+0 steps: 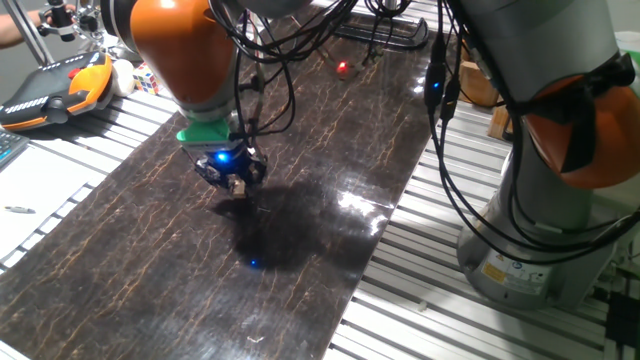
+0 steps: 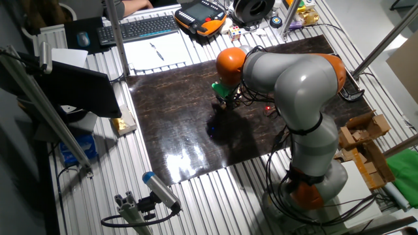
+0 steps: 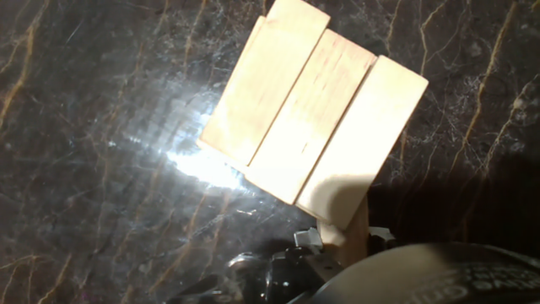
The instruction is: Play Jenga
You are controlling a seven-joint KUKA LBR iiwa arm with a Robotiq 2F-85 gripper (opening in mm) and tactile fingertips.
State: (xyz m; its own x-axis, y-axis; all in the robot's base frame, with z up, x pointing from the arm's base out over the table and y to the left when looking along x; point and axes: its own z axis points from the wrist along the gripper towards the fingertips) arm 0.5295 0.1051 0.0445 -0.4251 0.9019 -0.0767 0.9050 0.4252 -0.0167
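Dark, blurred gripper housing (image 3: 337, 266) fills the bottom of the hand view, with one pale wooden block (image 3: 348, 232) lying flat between the fingers, sticking out from under the stack.

Three pale, plain wooden Jenga blocks (image 3: 312, 110) lie side by side, touching, on the dark marbled tabletop (image 3: 93, 169) — a bright glare washes out their lower left corner, and how many layers lie beneath them cannot be made out. From one fixed view the orange-jointed grey arm (image 1: 190, 50) hangs low over the tabletop, its blue-lit gripper showing a small pale block at its tip; the fingers are too blurred to say how wide they stand or whether they truly clamp that block. In the other fixed view the arm hides the stack entirely. No writing is readable — an orange-and-black handheld controller (image 1: 55, 90) at the table's edge is cut off.
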